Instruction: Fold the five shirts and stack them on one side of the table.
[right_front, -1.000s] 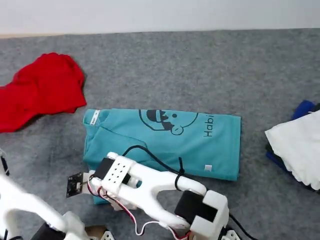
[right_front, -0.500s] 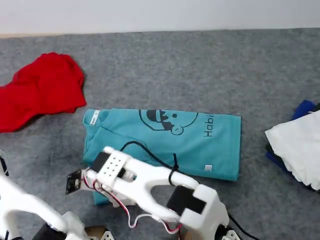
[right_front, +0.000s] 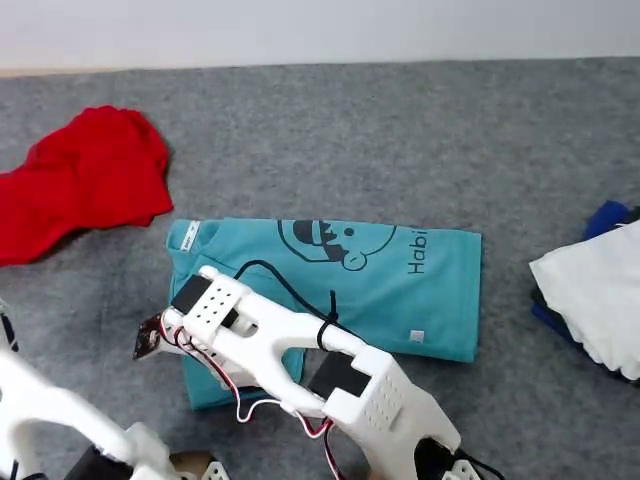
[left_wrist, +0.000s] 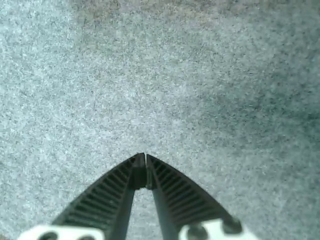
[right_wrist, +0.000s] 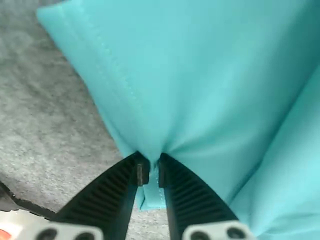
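Right pincer (right_wrist: 149, 169) pinches the teal shirt (right_wrist: 200, 75) by a thin bit of hem; a sharp tug could slip it free, bunching the cloth.

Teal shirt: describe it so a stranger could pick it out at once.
On the grey table, look at the middle, between the red shirt and the white shirt. The teal shirt lies spread there, the only one with a black cartoon print, one edge pinched by the right gripper.
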